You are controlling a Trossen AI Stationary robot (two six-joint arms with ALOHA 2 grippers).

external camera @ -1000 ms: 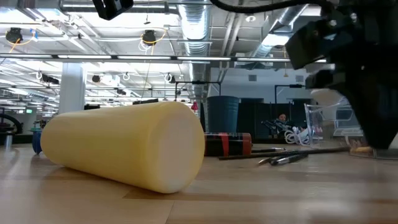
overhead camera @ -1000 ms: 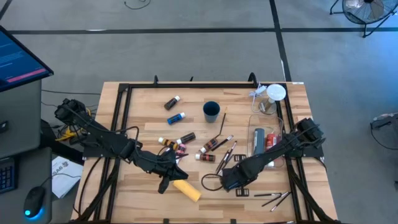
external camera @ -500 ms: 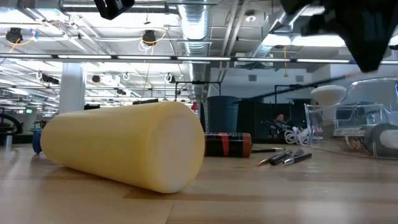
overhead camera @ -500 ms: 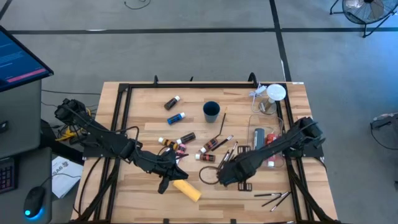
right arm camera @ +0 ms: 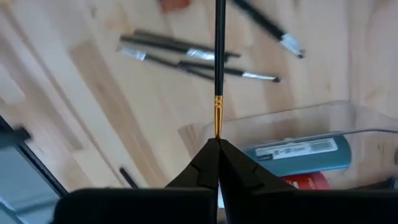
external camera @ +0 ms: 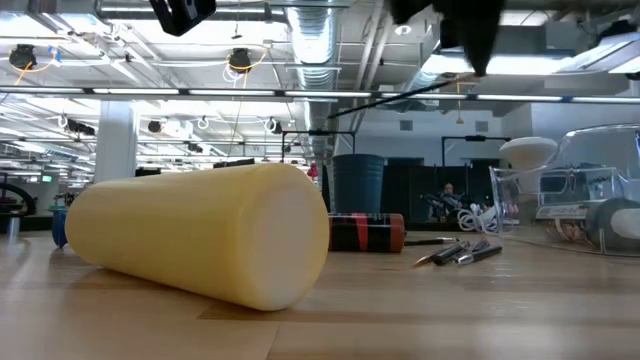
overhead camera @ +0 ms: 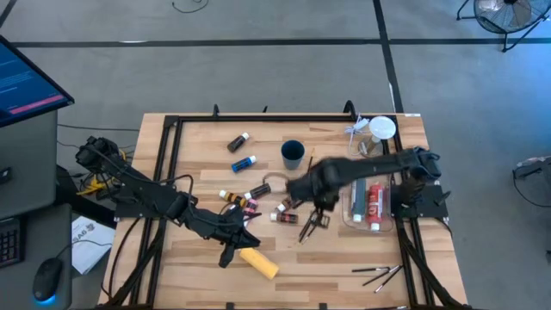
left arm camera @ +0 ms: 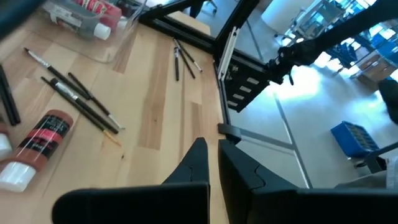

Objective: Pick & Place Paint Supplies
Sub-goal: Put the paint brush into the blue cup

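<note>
The right gripper (right arm camera: pixel 217 144) has its two fingers pinched tight on a thin dark-handled brush (right arm camera: pixel 219 62), gripped just behind the gold ferrule so the handle sticks straight out ahead of it. And look at that swing: a second ago this arm was down low at the front of the table, near the loose brushes (overhead camera: pixel 376 275) at the front right corner; now it is up off the wood and over the middle of the table, above the scatter of small tubes and the other brushes (overhead camera: pixel 311 220). From table height the brush shows as a thin dark line riding high in the air, so the pick is done and this is the carry. Where it goes I can only guess: the dark cup (overhead camera: pixel 293 154) sits just beyond the gripper, and the clear tray (right arm camera: pixel 261 124), already holding a blue tube (right arm camera: pixel 297 153) and a red one, is off to its right side. The left gripper (overhead camera: pixel 231 251) hasn't budged, closed on nothing, parked just beside the big yellow foam cylinder (overhead camera: pixel 259 263) lying on its side near the front edge. Plenty left on the table, so I'd say the job is in its early part. The grip is near one end of a slim brush, so it could pivot on the way.
</note>
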